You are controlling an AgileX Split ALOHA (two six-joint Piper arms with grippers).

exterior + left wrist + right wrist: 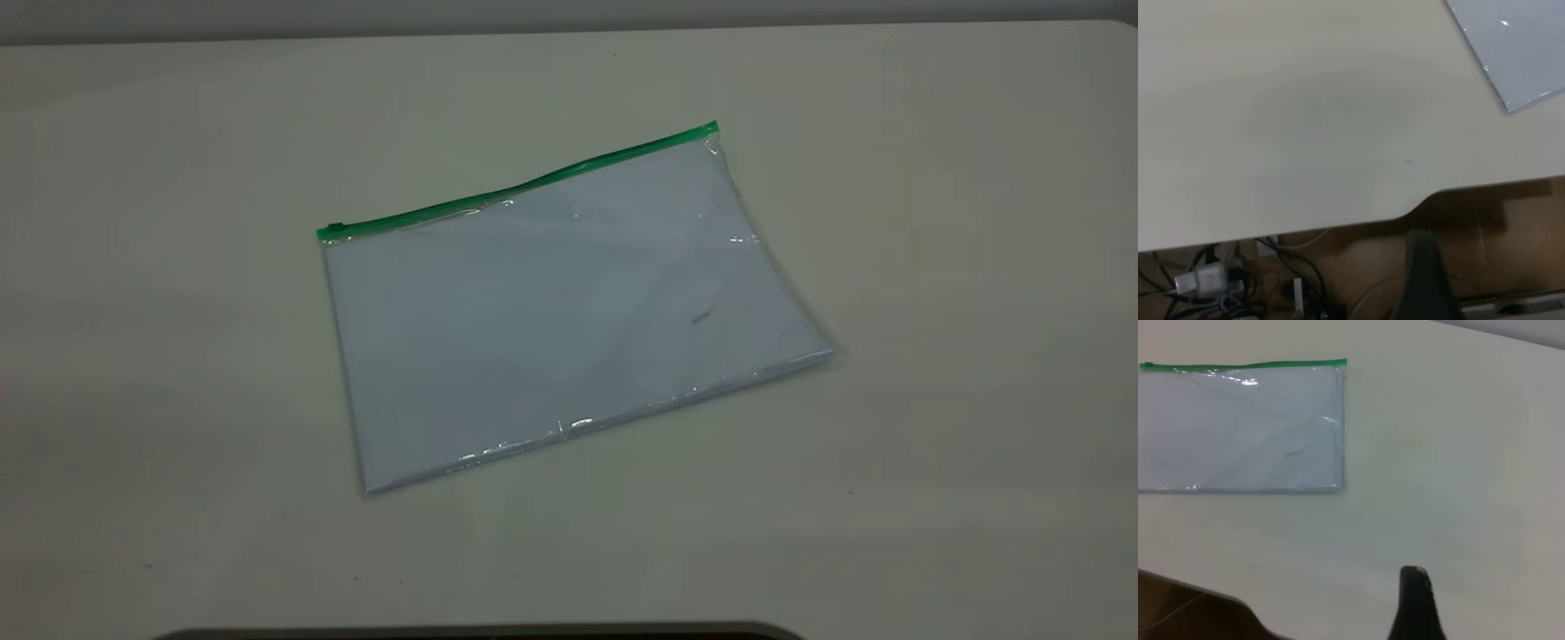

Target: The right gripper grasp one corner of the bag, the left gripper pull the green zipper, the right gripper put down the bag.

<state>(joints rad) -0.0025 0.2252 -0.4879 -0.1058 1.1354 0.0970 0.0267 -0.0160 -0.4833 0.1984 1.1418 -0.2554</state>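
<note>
The bag [569, 311] lies flat on the pale table, a clear pouch with a white sheet inside. The green zipper [524, 185] runs along its far long edge, with the small slider tab [335, 229] at the left end. Neither gripper shows in the exterior view. In the right wrist view the bag [1238, 430] and the green zipper [1245, 366] lie well away from my right gripper [1415, 607], which hovers over bare table. Only a dark part of my left gripper [1426, 280] shows in the left wrist view, off the table's edge, with one bag corner [1518, 47] far off.
The table's front edge [1338, 227] has a step in it. Cables and a plug [1211, 280] hang below it. A dark curved rim [480, 633] shows at the near edge of the exterior view.
</note>
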